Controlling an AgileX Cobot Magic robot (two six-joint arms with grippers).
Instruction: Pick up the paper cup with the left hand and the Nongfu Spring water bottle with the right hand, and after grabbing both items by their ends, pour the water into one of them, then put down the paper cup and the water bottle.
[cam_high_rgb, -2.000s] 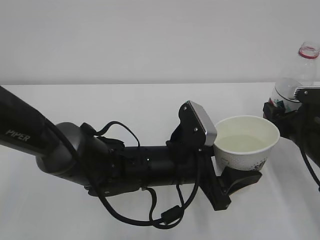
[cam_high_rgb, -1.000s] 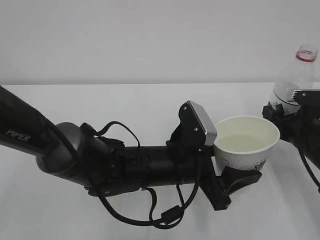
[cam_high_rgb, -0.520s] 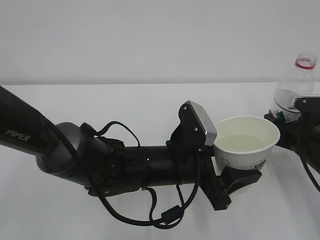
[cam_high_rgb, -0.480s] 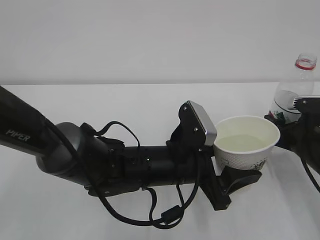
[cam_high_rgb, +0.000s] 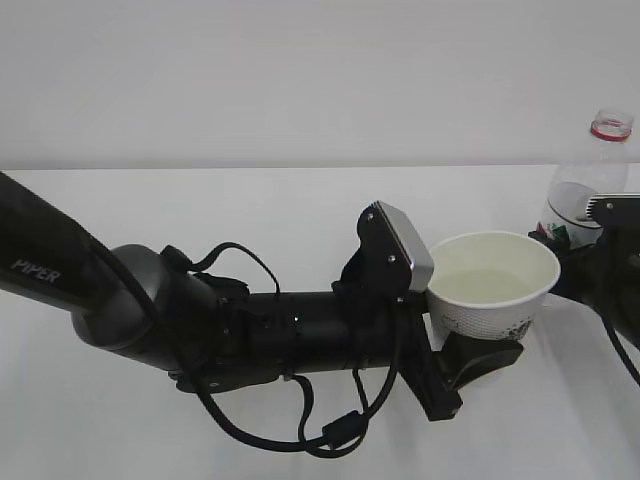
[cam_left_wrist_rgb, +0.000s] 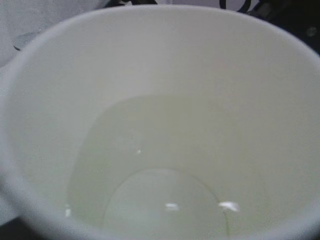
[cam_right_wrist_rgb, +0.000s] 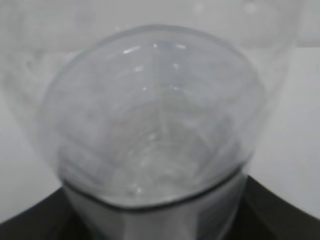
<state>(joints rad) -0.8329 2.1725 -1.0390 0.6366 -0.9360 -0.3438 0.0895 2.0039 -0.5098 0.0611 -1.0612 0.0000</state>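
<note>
One paper cup (cam_high_rgb: 493, 286) with water (cam_high_rgb: 487, 287) is gripped by the left claw (cam_high_rgb: 470, 365); one bottle (cam_high_rgb: 584, 182) is gripped by the right claw (cam_high_rgb: 600, 255). Since earlier, the bottle has been tipped more upright, while the cup is unmoved.

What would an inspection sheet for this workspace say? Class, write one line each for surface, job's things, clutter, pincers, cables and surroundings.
Surface: white table, bare where visible.
Job's things: cup, upright, holds water; bottle, upright at the right edge, no cap on its open neck, its lower part hidden by the right arm.
Clutter: nothing seen.
Pincers: left pincer grips the cup near its base; right pincer is at the bottle's lower part, and the right wrist view shows the bottle's clear side close up against black parts; its grip looks closed on the bottle.
Cables: black cable loops under the left arm; another runs down at the far right.
Surroundings: plain pale wall.
</note>
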